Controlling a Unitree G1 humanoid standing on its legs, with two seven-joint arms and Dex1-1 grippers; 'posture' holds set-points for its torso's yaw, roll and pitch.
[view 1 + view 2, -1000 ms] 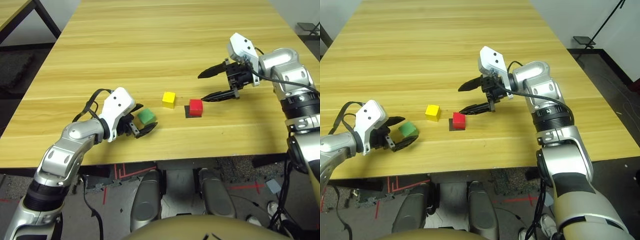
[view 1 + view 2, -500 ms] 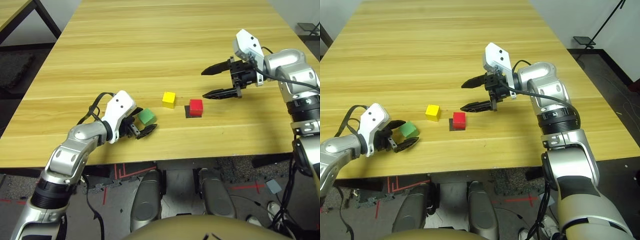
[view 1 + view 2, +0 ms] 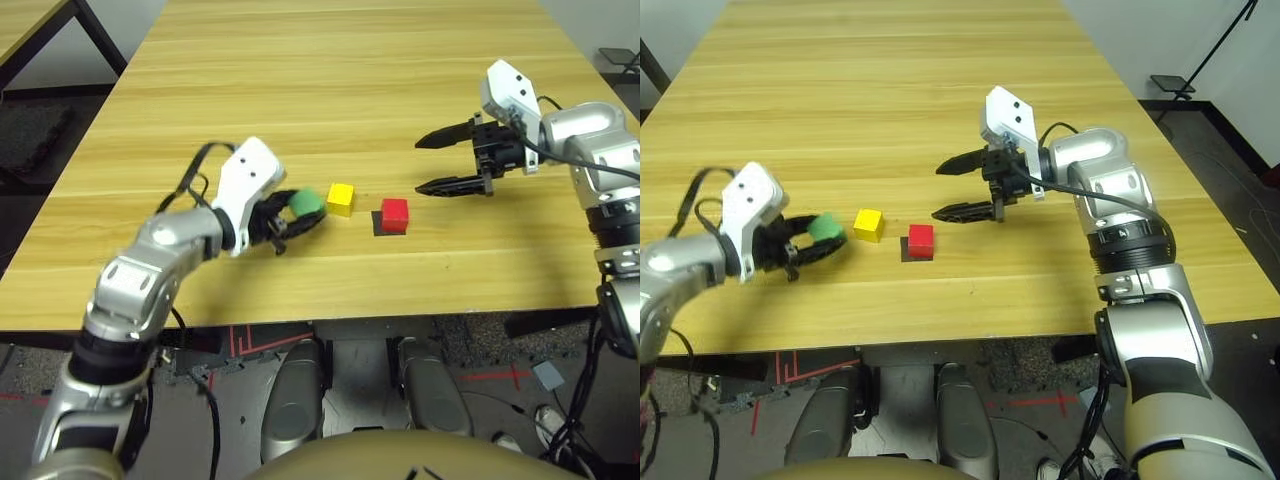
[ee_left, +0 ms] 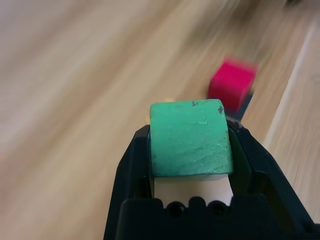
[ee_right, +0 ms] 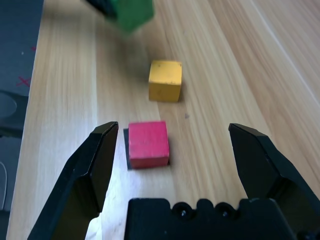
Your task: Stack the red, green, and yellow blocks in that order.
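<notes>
The small matte green cube (image 4: 190, 137) is clamped between the two black fingers of the left gripper (image 3: 292, 218), held above the light wooden table (image 3: 330, 90) just to the left of the small matte yellow cube (image 3: 340, 198). The yellow cube rests on the table, and near it to the right the small matte red cube (image 3: 394, 214) sits on a flat black square patch (image 3: 379, 227). The right gripper (image 3: 434, 162) hovers beyond the red cube with its fingers spread wide, holding nothing.
</notes>
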